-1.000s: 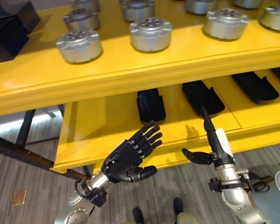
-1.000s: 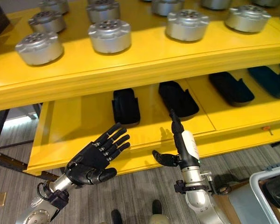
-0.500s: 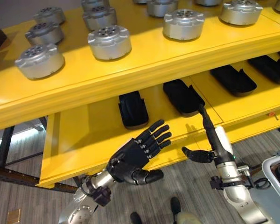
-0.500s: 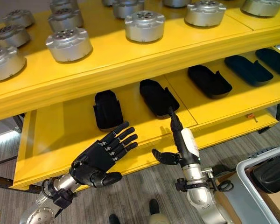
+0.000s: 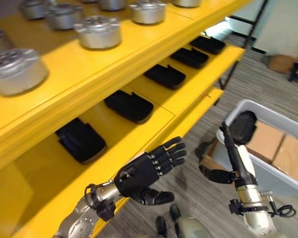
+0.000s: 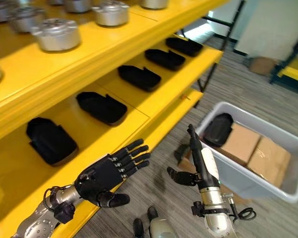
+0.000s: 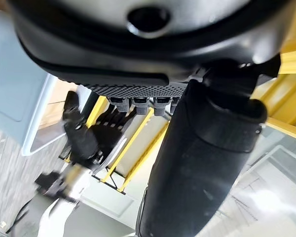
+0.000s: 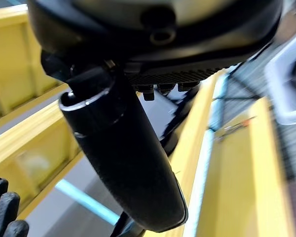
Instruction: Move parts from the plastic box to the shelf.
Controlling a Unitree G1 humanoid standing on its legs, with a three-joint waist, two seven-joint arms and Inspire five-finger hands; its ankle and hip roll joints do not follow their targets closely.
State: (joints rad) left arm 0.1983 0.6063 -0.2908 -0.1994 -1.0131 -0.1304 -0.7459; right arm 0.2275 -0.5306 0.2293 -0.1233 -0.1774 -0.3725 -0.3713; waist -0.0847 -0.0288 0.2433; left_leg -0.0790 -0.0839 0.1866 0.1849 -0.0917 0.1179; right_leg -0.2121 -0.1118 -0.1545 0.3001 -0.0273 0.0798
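**A:** Shelf [image 5: 154, 49] first, then? What do you see of it?

**B:** It is the biggest thing before me: yellow, three levels, running away to my right. On the upper level stand round silver metal parts [image 5: 97, 30] in rows. On the middle level lie black parts [image 6: 102, 107], flat and oblong, set one after another along the board, each apart from the next.

**A:** And the plastic box?

**B:** The grey plastic box [image 6: 283, 144] sits on a cardboard box to my right, near the shelf's end. Inside it one more black part [image 6: 217, 129] leans at the end nearest the shelf, beside brown cardboard packs [image 6: 260, 156] that fill the rest.

**A:** Your arms?

**B:** My left robot hand [image 5: 144, 173] hangs just in front of the middle shelf's edge, palm turned down, fingers spread straight and thumb out; it has hold of nothing. My right robot hand [image 6: 201, 163] is raised between the shelf and the box, fingers straight and pointing forward, thumb stuck out sideways, and it too is empty.

**A:** Anything touching?

**B:** No. Both robot hands are in the air, apart from the shelf, the box and each other.
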